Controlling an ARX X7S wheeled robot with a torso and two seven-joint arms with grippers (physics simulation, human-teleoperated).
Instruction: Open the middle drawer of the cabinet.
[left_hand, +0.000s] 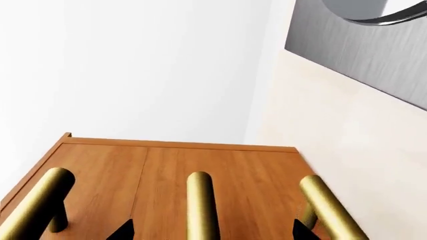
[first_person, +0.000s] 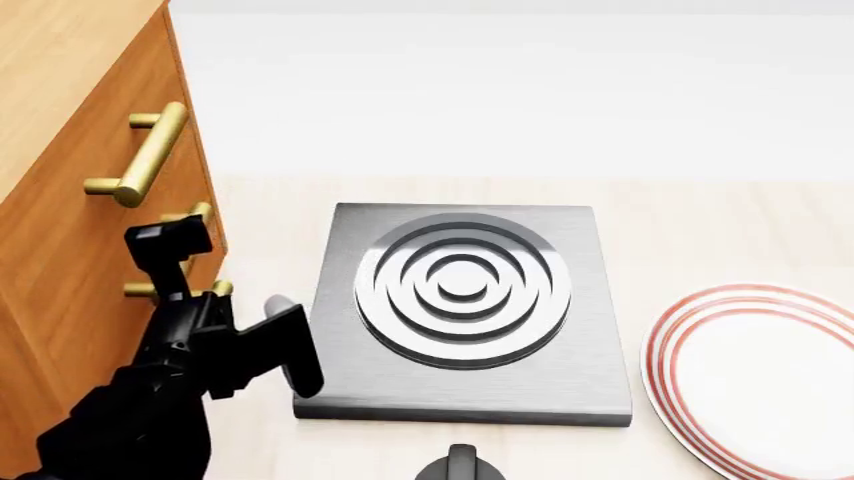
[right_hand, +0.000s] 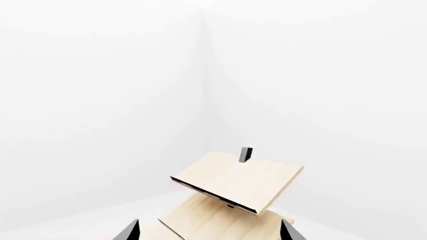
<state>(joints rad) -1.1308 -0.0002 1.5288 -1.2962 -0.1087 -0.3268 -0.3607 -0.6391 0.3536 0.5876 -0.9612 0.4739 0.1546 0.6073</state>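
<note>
Left pincer (left_hand: 208, 231) straddles middle drawer (left_hand: 200, 200) handle.

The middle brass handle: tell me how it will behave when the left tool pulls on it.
The middle handle looks rigid: a solid brass bar, unlikely to flex. Its smooth round surface may let the left tool slip. The cabinet looks large, so it will probably stay put while the drawer slides.

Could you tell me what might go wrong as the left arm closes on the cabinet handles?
1. The left pincer faces three alike brass handles, centred on the middle handle; a small drift would grab a neighbouring drawer.
2. Its fingertips straddle the bar unclosed, so pulling now would slip off.
3. The hotplate sits close beside the cabinet; the arm could knock it while pulling back.
</note>
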